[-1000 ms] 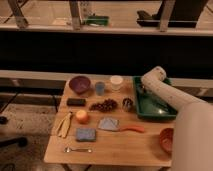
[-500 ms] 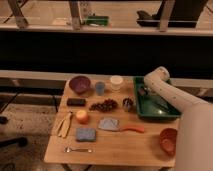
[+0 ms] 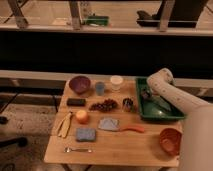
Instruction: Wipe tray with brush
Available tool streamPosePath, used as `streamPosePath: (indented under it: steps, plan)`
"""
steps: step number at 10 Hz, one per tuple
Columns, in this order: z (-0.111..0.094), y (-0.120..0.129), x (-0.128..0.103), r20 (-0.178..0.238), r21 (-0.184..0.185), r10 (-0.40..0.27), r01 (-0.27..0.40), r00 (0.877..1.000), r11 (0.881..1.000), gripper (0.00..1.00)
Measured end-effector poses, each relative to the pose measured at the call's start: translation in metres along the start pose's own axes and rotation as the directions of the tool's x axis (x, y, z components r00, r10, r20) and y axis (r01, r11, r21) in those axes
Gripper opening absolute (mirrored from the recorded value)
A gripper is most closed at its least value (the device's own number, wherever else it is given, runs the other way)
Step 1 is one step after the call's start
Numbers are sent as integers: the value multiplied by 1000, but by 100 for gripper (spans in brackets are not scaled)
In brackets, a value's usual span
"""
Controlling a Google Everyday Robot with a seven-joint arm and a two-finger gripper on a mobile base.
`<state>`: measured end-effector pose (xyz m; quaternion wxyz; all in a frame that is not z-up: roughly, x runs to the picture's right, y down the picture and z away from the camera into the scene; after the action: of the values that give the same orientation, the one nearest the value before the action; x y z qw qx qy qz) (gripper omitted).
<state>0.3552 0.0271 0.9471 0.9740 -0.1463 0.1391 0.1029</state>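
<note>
gripper [image 3: 145,93] inside tray [image 3: 165,115], far-left corner; grip state I cannot tell | brush [image 3: 128,104] on tabletop [image 3: 125,145] just left of tray | risk: I wipe brushless, or clip the rim

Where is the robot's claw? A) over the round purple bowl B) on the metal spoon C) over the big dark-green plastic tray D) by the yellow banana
C: the claw, at the end of the white arm, hangs over the left rear part of the big dark-green rectangular plastic tray.
</note>
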Motion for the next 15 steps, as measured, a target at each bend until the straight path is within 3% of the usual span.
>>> streamPosePath:
  steps: [3,5,10,15]
  plan:
    - [-6,8,-3,55,-97,-8,13,998,995,0]
    - [-11,13,-4,77,-136,-23,34,997,990,0]
    - [-21,26,-7,95,-151,-62,76,994,986,0]
    - [-21,36,4,67,-137,-89,97,994,986,0]
